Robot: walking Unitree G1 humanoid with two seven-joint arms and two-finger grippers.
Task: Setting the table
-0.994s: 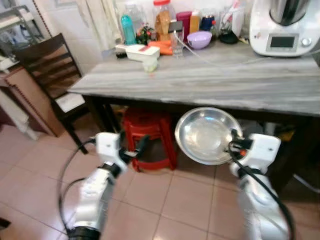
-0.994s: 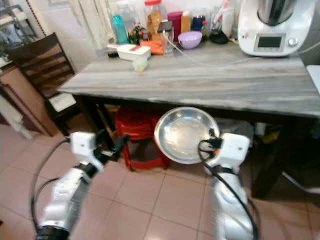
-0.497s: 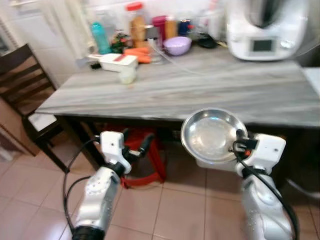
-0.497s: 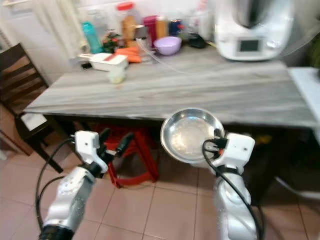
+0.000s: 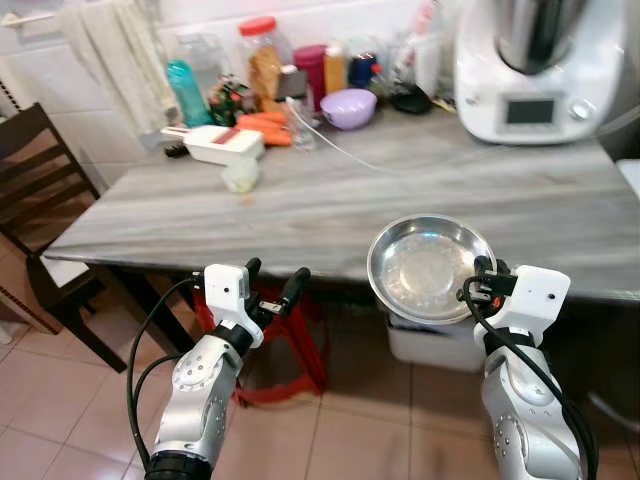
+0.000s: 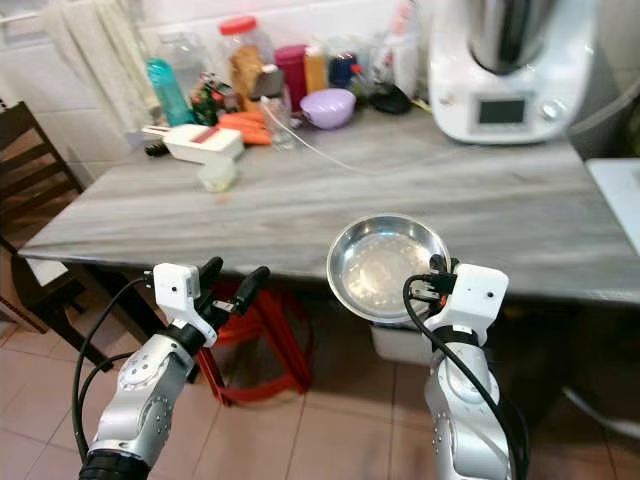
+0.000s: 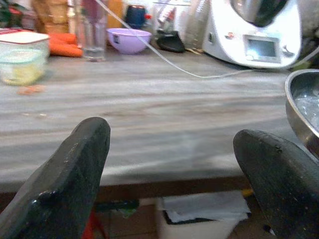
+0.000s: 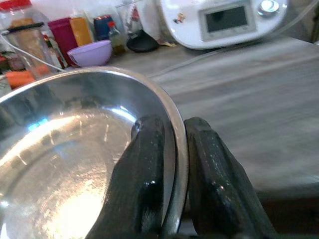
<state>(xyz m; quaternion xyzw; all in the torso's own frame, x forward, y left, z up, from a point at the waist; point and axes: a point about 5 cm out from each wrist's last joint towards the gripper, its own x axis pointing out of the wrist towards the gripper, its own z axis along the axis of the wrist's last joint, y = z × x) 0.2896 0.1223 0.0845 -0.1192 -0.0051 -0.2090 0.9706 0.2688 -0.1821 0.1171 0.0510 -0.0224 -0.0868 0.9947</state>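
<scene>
A shiny steel bowl (image 5: 425, 268) hangs tilted towards me at the front edge of the grey wooden table (image 5: 330, 205), right of centre. My right gripper (image 5: 481, 282) is shut on the bowl's near right rim, one finger inside and one outside (image 8: 149, 164). My left gripper (image 5: 272, 285) is open and holds nothing, just above and in front of the table's front edge, left of the bowl. Its two black fingers (image 7: 75, 164) stand wide apart facing the tabletop.
A white kitchen machine (image 5: 535, 65) stands at the back right. Along the back are a purple bowl (image 5: 351, 107), jars, bottles, carrots and a white slicer box (image 5: 224, 143). A red stool (image 5: 268, 330) sits under the table, a dark chair (image 5: 35, 200) at left.
The camera has moved closer to the table. The bowl has moved forward to the table's front edge. The left gripper moved forward too.
</scene>
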